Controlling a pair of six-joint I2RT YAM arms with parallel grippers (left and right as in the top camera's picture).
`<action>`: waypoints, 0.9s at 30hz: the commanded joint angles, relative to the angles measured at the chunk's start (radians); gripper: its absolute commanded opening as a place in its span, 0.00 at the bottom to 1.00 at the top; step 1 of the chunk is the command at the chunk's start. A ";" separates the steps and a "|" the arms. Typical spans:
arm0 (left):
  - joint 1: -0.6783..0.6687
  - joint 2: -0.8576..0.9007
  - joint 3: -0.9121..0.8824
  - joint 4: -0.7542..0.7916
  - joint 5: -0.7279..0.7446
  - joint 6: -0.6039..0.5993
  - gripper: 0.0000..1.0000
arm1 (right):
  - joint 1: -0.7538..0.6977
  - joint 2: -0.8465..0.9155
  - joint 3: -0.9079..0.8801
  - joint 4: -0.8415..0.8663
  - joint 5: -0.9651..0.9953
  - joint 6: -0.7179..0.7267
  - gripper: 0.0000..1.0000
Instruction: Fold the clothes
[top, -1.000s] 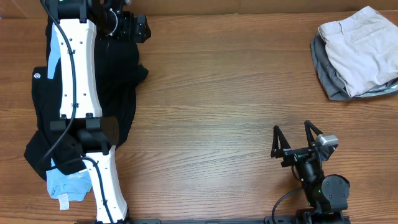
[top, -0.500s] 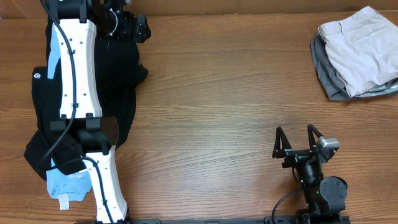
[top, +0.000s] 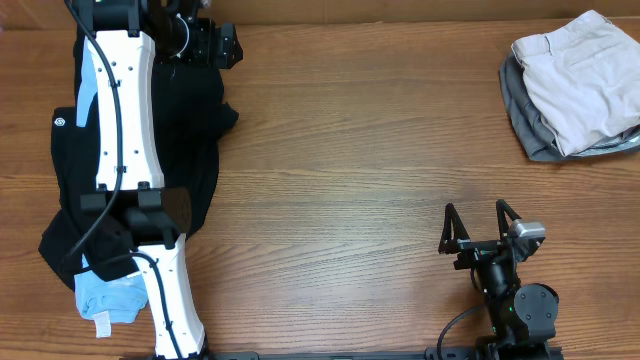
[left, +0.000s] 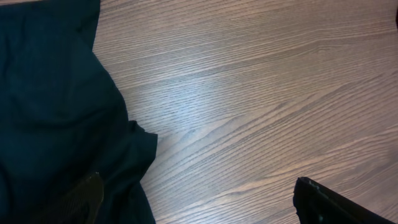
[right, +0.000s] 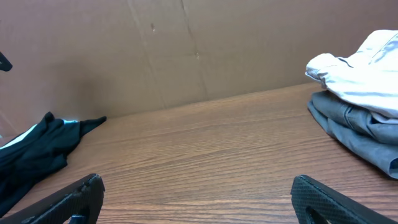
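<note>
Since the black garment (top: 195, 140) lies along the left edge of the table (top: 350, 150), long axis near to far, the left gripper (left: 195, 186), fingers spread wide and seemingly straddling its far edge, is nearer than the right gripper (top: 478, 222), likewise open, at near right.

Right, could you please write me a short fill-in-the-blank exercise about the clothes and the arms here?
The beige shorts lie folded on a second garment coloured ____.
The black garment lies beneath the ____ arm.
The right gripper stands ____, holding nothing.
Missing words: grey; left; open.
</note>
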 joint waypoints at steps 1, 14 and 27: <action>-0.008 -0.006 0.016 0.001 -0.006 0.003 1.00 | 0.005 -0.012 -0.011 0.007 0.010 -0.011 1.00; -0.008 -0.006 0.016 0.001 -0.006 0.003 1.00 | 0.005 -0.012 -0.010 0.006 0.010 -0.011 1.00; -0.008 -0.120 0.006 0.002 -0.006 0.003 1.00 | 0.005 -0.012 -0.010 0.007 0.010 -0.011 1.00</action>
